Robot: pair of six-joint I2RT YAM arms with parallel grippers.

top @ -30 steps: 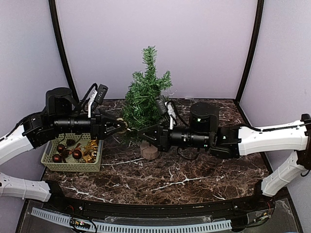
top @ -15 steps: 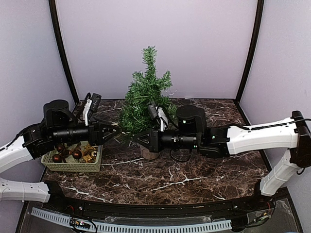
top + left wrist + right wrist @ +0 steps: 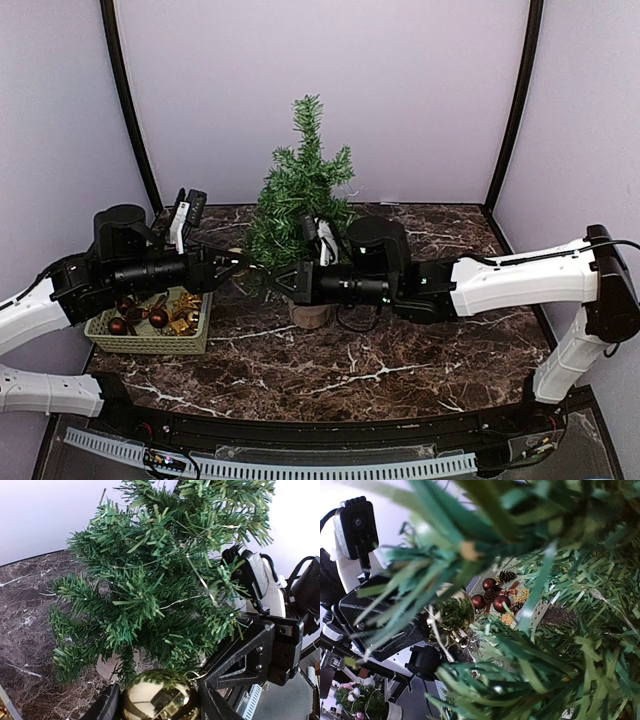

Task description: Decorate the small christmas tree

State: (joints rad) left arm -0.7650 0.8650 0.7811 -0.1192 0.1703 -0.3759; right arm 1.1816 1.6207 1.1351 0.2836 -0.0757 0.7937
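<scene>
At the lower branches of the small christmas tree point(image 3: 300, 195): left gripper point(image 3: 243, 264) from its left, right gripper point(image 3: 281, 283) from its right. Farther left of the tree, basket point(image 3: 150, 347) on table point(image 3: 400, 350).

Legible text, labels, brands, numbers, signs: none readable in any of the three views.
</scene>
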